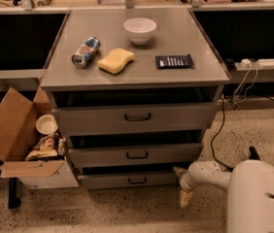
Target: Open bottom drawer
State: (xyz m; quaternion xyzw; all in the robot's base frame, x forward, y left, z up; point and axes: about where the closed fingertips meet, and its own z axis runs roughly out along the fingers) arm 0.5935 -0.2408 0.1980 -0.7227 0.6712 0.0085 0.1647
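Worktop (176,38): grey and square, seen across the upper middle, with three grey drawers stacked below it.
Robot body (261,198): white and rounded, seen at 5 o'clock in the view.
Box (10,130): brown cardboard with its flaps open, set on the floor at 9 o'clock of the drawers. A white cup (46,124) and crumpled wrappers (42,147) are held inside.
Top drawer (176,118): the tallest and widest front, fitted with a dark handle.
Middle drawer (176,153): mid-sized, set directly beneath the top drawer.
Bottom drawer (108,180): the lowest and narrowest front, just above the floor. A small dark handle (137,180) is fixed at its centre, and a dark gap is seen above the front.
Arm (207,174): white, stretched from the body toward 9 o'clock and low over the floor.
Bowl (140,29): white, placed upright at 12 o'clock on the worktop.
Sponge (116,60): yellow, laid near the worktop's centre.
Can (86,52): laid on its side, at 9 o'clock of the sponge and just beside it.
Packet (174,61): dark and flat, at 3 o'clock of the sponge and apart from it.
Gripper (182,186): tan-tipped, found by the bottom drawer's right end at 3 o'clock of the handle and apart from it.
Gripper state: it is spread open, and contact with the drawer cannot be judged.
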